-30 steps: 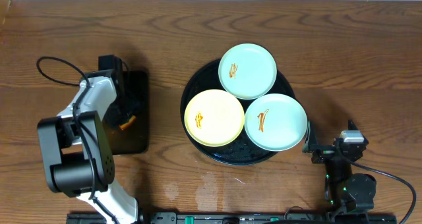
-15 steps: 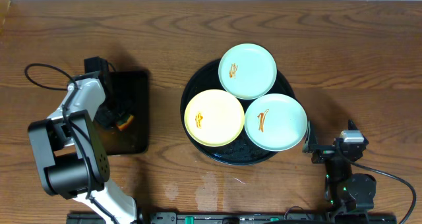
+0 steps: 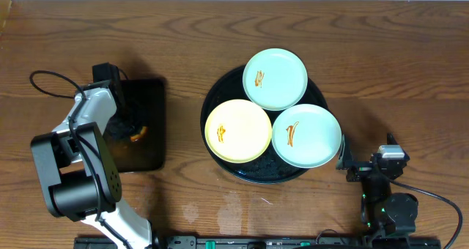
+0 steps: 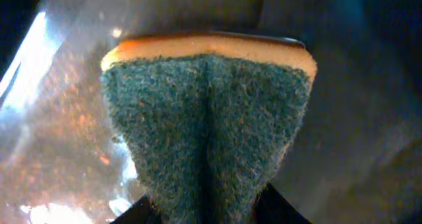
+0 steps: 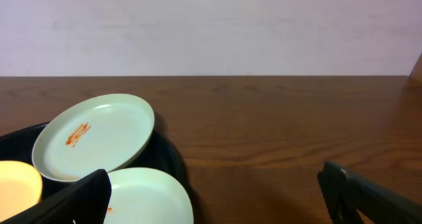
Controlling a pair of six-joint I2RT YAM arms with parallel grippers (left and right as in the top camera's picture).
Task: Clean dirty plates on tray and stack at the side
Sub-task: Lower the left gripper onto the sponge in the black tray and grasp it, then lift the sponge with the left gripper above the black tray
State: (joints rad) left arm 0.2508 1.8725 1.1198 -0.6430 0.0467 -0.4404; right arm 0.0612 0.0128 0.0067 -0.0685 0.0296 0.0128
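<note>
Left gripper sits low over the rectangular black tray, and I see its fingers pinched in on the sponge. The green scouring face is creased down the middle, with orange foam along the far edge. Right gripper hangs spread wide, holding nothing, just beside the round tray. All three smeared plates lie there: yellow plate, near mint plate, and far mint plate, tilted and leaning on both. My left arm covers the rectangular tray's left edge.
</note>
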